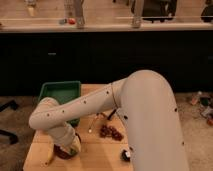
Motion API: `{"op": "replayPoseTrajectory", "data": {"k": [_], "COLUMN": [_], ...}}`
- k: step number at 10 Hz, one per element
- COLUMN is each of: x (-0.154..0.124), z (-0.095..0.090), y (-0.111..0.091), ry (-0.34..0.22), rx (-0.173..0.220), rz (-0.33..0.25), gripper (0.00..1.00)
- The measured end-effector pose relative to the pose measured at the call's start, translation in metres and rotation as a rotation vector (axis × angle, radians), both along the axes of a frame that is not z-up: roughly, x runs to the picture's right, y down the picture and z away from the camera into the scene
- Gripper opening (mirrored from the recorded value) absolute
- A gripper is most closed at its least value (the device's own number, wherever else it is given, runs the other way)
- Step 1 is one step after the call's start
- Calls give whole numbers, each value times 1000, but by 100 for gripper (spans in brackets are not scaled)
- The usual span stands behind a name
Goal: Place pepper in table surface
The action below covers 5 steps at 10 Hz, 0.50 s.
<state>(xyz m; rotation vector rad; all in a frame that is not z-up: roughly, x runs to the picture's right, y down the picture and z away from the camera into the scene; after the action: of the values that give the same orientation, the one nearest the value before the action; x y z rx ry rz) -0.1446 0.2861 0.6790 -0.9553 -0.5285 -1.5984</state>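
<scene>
My white arm reaches in from the right and bends down at the left of the wooden table surface [100, 155]. My gripper [69, 146] is at the front left of the table, down at the dark maroon bowl [61, 152], and my wrist covers most of that bowl. A pale green bit [75, 145] shows at the gripper; I cannot tell whether it is the pepper or the cup. No clear view of the pepper.
A green rectangular tray [60, 91] lies at the back left. A long yellow banana-like thing [50, 158] lies left of the bowl. A dark red cluster [111, 132] sits mid-table, with a small dark object [126, 155] near the front and thin sticks [102, 118] behind.
</scene>
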Motion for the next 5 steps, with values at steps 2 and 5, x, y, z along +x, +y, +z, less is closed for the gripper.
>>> {"op": "replayPoseTrajectory", "data": {"k": [2, 5], "x": [12, 27], "z": [-8, -17], "y": [-7, -12], "ry": [16, 35], "rx": [26, 56], "rz": [23, 61], "gripper": [0, 0]}}
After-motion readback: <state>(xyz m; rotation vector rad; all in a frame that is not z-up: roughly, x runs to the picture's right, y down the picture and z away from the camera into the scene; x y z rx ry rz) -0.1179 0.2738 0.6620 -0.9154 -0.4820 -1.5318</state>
